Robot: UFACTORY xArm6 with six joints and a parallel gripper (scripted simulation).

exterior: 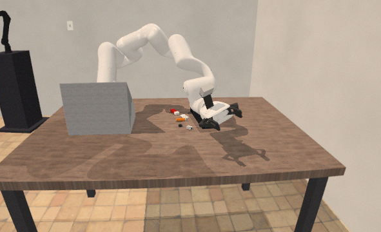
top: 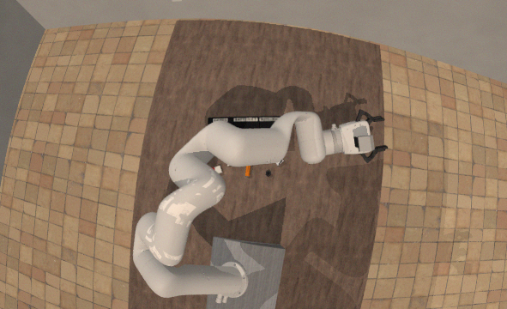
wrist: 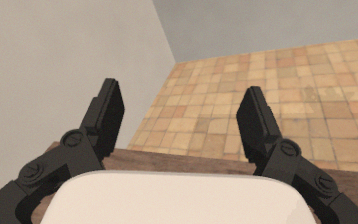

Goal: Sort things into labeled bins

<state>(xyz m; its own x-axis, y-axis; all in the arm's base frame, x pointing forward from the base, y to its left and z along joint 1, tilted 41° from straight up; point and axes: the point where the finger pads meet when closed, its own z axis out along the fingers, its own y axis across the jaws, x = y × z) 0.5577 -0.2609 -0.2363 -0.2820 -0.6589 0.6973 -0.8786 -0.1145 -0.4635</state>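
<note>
My gripper (top: 382, 134) (exterior: 230, 119) (wrist: 182, 97) is open and empty, pointing sideways above the table, far from the things. An orange cylinder-like thing (top: 248, 171) (exterior: 180, 120) lies on the table. A small black thing (top: 268, 173) (exterior: 180, 125) lies near it. A white thing with dark marks (top: 280, 162) (exterior: 189, 127) lies beside them. A red and white thing (top: 218, 170) (exterior: 174, 111) lies on the other side. Another white thing (exterior: 184, 116) is mostly hidden by the arm in the top view. Black bins (top: 245, 124) with white labels stand in a row, partly hidden by the arm; I cannot read the labels surely.
A large grey block (top: 268, 270) (exterior: 97, 107) stands on the wooden table (top: 236, 51) (exterior: 164, 167) near the arm's base. The arm stretches over the bins and things. The table's edge is below the gripper's fingertips in the top view.
</note>
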